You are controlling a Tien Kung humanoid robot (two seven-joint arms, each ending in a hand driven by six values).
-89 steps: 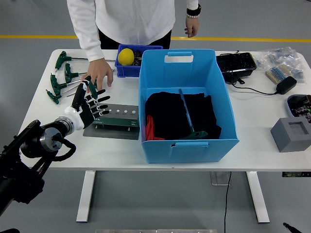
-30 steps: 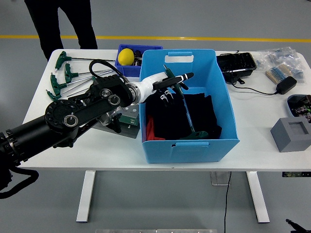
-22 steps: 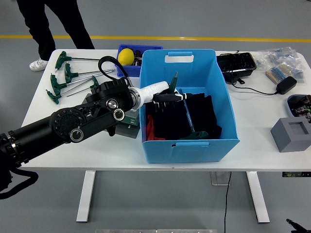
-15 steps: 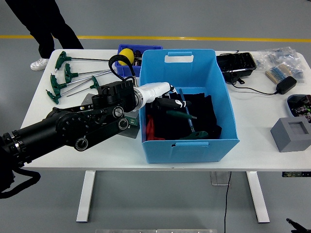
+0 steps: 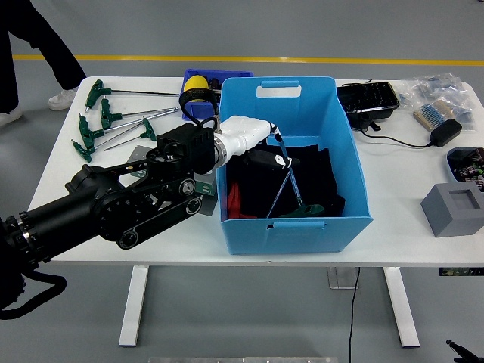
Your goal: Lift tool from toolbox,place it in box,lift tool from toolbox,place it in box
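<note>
A light-blue box stands in the centre of the frame, open-topped, with black cloth on its floor. Two slim green-handled tools lie crossed on the cloth, their shafts forming an X. At the upper left, five T-handle tools with green grips lie spread on the white table. A green-and-grey toolbox sits just left of the box, largely hidden.

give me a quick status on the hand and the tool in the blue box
Left hand inside blue box, fingers unclear. Two green-handled tools lie on the black cloth. Right arm barely in view. Nothing blocking.
</note>
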